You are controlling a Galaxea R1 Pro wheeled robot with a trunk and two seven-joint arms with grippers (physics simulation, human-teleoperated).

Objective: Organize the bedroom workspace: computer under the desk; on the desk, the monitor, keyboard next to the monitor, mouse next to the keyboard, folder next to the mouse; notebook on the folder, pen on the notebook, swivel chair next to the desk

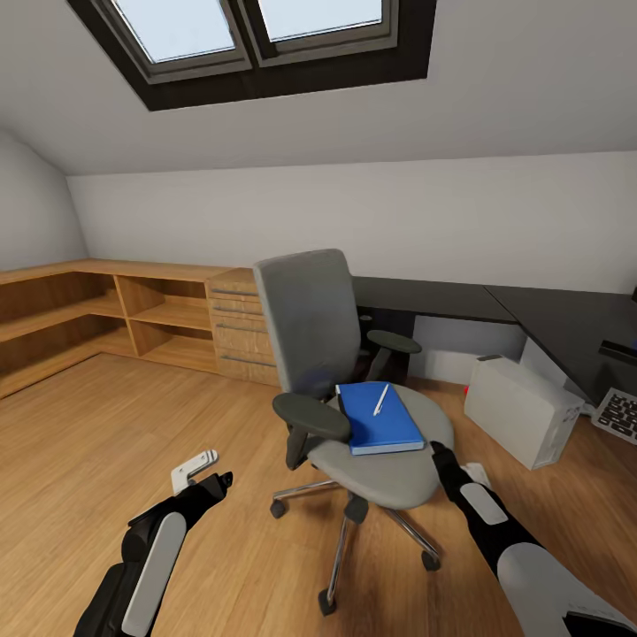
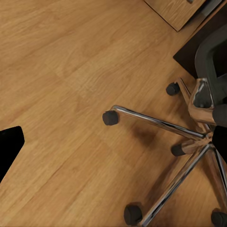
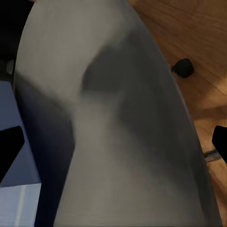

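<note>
Folder (image 1: 380, 418): on the swivel chair (image 1: 345, 380) seat, pen (image 1: 380, 399) on top.
Left to do: move them to the desk (image 1: 495, 305).
Jaws: cannot tell.

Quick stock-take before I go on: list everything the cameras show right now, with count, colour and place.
swivel chair: one, grey with chrome base, middle of the wood floor, apart from the desk
folder: one, bright blue, flat on the chair seat
pen: one, white, lying on the folder
desk: one, black top, along the back wall and right side
keyboard: one, grey keys, at the right edge, partly cut off
white box: one, on the floor by the desk
wooden cabinets: light wood shelves and drawers, left wall
skylight: dark frame, ceiling
left pincer: black, low over the floor
right pincer: black, at the seat's front edge
</note>
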